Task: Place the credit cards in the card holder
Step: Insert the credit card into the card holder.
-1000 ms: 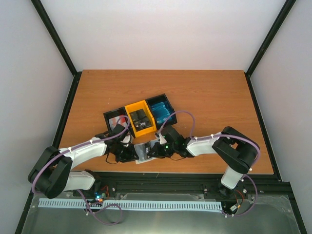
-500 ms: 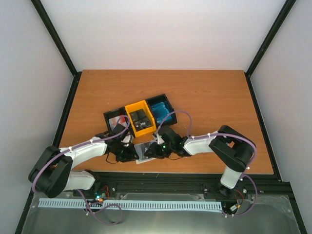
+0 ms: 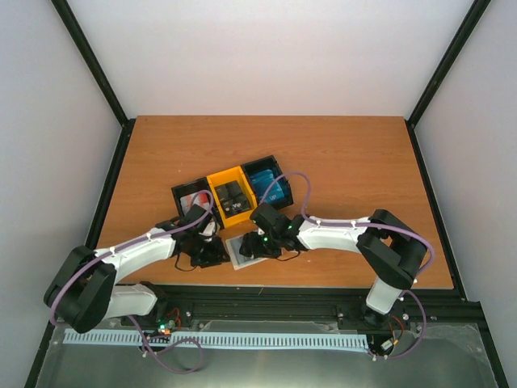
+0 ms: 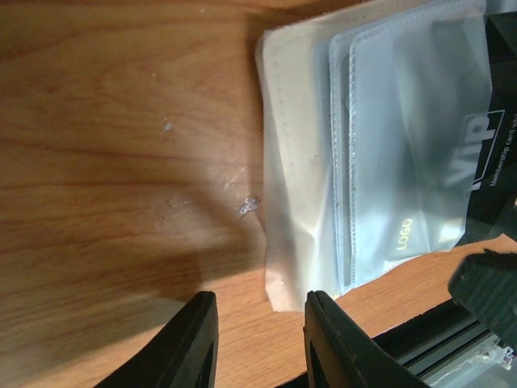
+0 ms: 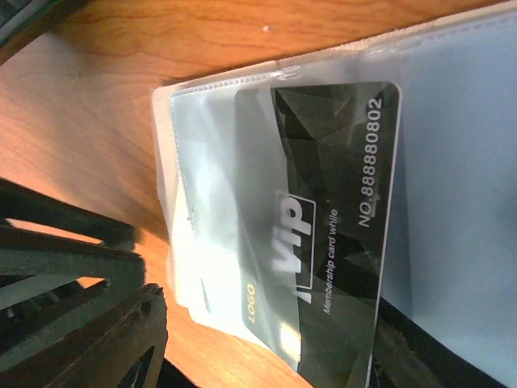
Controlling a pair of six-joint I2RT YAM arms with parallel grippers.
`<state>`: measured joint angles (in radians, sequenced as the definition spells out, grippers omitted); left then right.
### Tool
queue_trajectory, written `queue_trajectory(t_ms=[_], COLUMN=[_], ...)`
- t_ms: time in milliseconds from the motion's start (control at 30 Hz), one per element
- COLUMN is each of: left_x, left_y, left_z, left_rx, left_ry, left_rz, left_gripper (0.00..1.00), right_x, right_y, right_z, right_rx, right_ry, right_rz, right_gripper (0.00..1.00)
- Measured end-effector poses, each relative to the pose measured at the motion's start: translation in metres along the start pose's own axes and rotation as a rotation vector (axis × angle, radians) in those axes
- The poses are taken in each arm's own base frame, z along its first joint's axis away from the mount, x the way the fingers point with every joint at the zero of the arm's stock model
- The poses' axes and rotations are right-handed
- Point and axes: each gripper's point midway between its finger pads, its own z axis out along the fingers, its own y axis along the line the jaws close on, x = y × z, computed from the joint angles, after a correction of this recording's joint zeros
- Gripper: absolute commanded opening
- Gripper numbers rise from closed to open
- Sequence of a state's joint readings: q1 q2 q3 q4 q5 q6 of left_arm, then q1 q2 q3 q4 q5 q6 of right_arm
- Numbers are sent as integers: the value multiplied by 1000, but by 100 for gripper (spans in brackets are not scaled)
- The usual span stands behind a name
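**A:** Where's the card holder [image 3: 240, 252]?

**B:** Lying open on the table [image 3: 347, 153], at 6 o'clock from the tray [image 3: 212, 179]. A black VIP card [image 5: 331, 218] is partly inside its clear pocket.

**A:** And your hands?

**B:** My left gripper [image 4: 260, 343] is at its 9 o'clock, fingers apart over bare wood. My right gripper [image 3: 255, 245] is at 3 o'clock, jaws spread wide.

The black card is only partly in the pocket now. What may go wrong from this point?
1. The card is only part way into the holder: its numbered end lies bare outside the pocket, so it may slide out if the holder is lifted or folded.
2. The left gripper stands open right at the holder's corner. A small move forward might push the loose holder across the table.
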<state>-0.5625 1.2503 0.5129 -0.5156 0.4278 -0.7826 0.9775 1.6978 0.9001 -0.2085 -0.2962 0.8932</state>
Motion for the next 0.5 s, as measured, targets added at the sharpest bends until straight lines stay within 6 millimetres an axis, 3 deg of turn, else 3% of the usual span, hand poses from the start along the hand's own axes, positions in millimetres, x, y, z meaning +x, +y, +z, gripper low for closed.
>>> queue_trajectory(t_ms=[300,500], left_x=[-5,-8], left_y=[-10,-22], left_z=[-6,-9], left_rx=[38,92], left_ry=[-29,-39], left_rz=[11,31], left_gripper=[37,41], right_x=[-9,-13], right_y=[-16,-16], right_z=[-11,-23], right_rx=[161,184], right_ry=[-47,-95], right_rz=[11,35], right_gripper=[77,80])
